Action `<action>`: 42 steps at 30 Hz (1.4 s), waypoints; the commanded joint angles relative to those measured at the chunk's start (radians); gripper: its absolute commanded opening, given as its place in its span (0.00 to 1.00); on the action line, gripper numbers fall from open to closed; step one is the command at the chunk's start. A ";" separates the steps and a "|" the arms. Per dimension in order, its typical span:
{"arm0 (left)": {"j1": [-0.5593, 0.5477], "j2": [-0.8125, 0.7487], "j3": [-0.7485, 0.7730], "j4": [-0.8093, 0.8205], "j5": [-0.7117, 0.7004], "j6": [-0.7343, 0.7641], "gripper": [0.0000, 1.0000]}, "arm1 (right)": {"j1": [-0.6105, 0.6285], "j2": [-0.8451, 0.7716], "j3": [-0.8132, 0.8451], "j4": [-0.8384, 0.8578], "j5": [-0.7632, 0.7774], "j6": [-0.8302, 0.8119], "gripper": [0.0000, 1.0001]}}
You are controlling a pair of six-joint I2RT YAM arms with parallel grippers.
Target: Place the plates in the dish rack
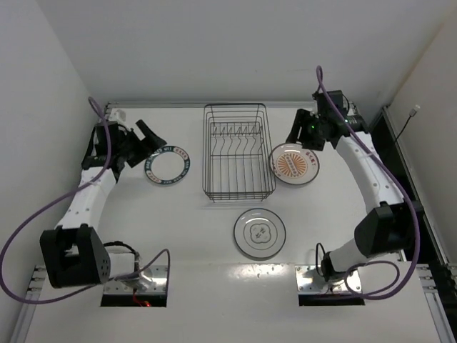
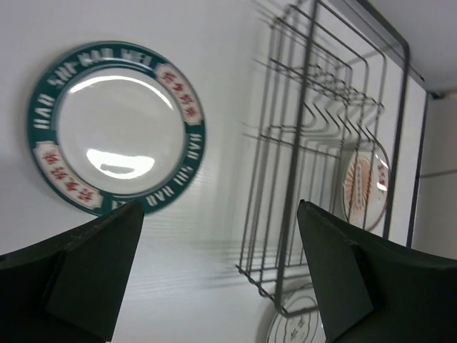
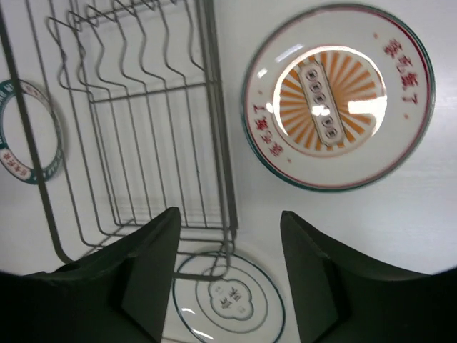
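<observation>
All three plates lie flat on the table [image 1: 178,236], and none is in the dish rack [image 1: 237,151], whose row of upright tines stands bare. The teal-rimmed plate [image 1: 168,165] sits to the left of the rack, a little apart from it. The orange-centred plate [image 1: 294,163] lies close against the rack's right side; whether it touches the wire cannot be told. The grey-ringed plate [image 1: 259,233] lies just near of the rack's near edge.

The left gripper [image 1: 152,138] hangs over the table at the far-left edge of the teal-rimmed plate. Its jaws are wide apart and hold nothing. The right gripper [image 1: 303,133] hangs by the far edge of the orange-centred plate, jaws apart and likewise empty.

As I judge it, the task is at its very start. No plate is gripped or lifted, and all three remain to be picked up, turned on edge and slotted between the tines. Each arm looks lined up on the plate nearest to it.
</observation>
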 commanded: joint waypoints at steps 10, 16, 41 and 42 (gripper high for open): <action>-0.251 -0.139 -0.121 -0.041 0.000 0.023 0.92 | -0.359 -0.062 -0.291 0.125 -0.212 0.056 0.58; -0.284 -0.073 -0.083 -0.029 0.020 0.023 0.92 | -0.505 0.116 -0.476 0.392 -0.446 0.219 0.54; -0.304 -0.073 -0.049 -0.103 -0.009 0.005 0.92 | -0.485 0.201 -0.366 0.435 -0.351 0.244 0.00; -0.304 -0.073 -0.049 -0.103 -0.009 0.014 0.92 | -0.485 0.168 -0.345 0.420 -0.325 0.244 0.00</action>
